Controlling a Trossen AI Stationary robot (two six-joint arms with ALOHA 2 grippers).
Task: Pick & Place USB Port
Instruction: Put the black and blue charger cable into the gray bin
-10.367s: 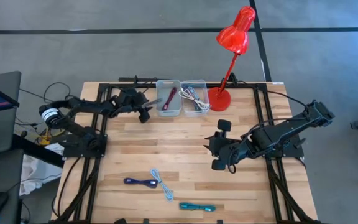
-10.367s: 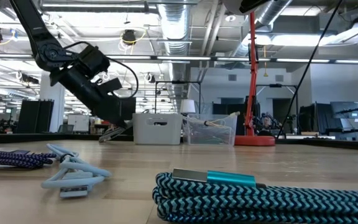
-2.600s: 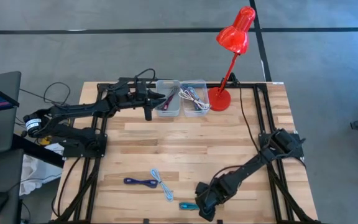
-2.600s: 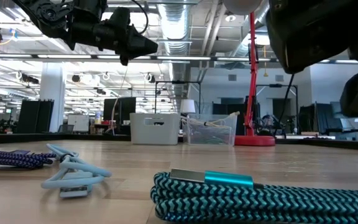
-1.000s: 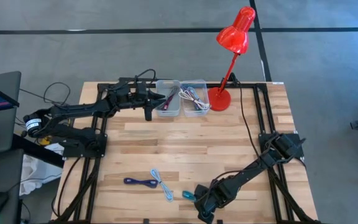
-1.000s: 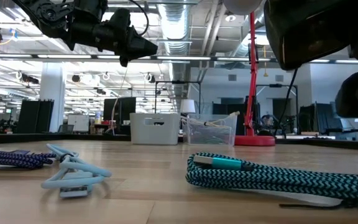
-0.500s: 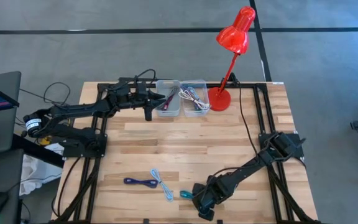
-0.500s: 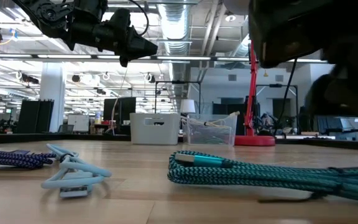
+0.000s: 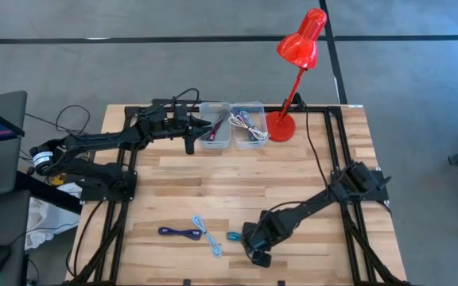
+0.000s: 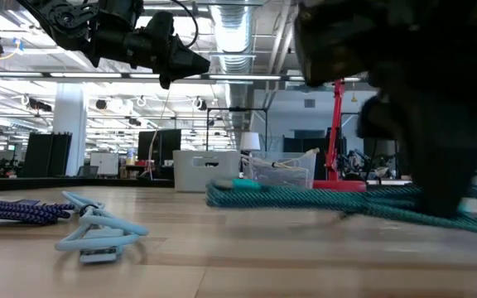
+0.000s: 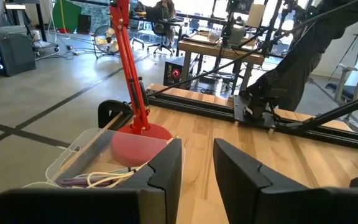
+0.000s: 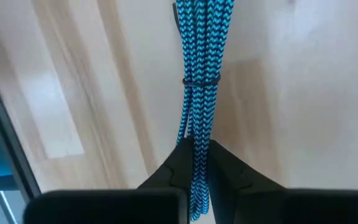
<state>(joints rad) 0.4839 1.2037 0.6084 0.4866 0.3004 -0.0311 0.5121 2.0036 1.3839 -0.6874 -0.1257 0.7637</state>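
Observation:
A teal braided USB cable, bundled with a black tie (image 12: pixel 201 79), hangs above the table's near middle, with my right gripper (image 9: pixel 249 239) shut on it; its plug end (image 9: pixel 233 237) sticks out toward the table's left. In the low view the cable (image 10: pixel 305 198) floats above the wood. A dark blue cable (image 9: pixel 177 232) and a light blue cable (image 9: pixel 207 236) lie flat on the table to the left of it. My left gripper (image 11: pixel 197 168) hovers open and holding nothing beside the two bins at the far edge. My right gripper pinches the teal bundle (image 12: pixel 197 134) between its two fingers, a short way past the black tie. The fingers come from above, slanting down. The bundle is lifted off the table and lies about level, its longer part reaching out past the fingers toward the table's left.
A grey bin (image 9: pixel 215 125) with a dark red cable and a clear bin (image 9: pixel 249 123) with white cable stand at the far edge. A red desk lamp (image 9: pixel 281 125) stands to their right. Bare wood lies between the bins and the loose cables.
My right gripper has risen and gone toward the far edge and a little left, carrying the teal cable. The cable lay on the table a second ago; now it hangs clear of the wood, its plug end nearer the light blue cable.

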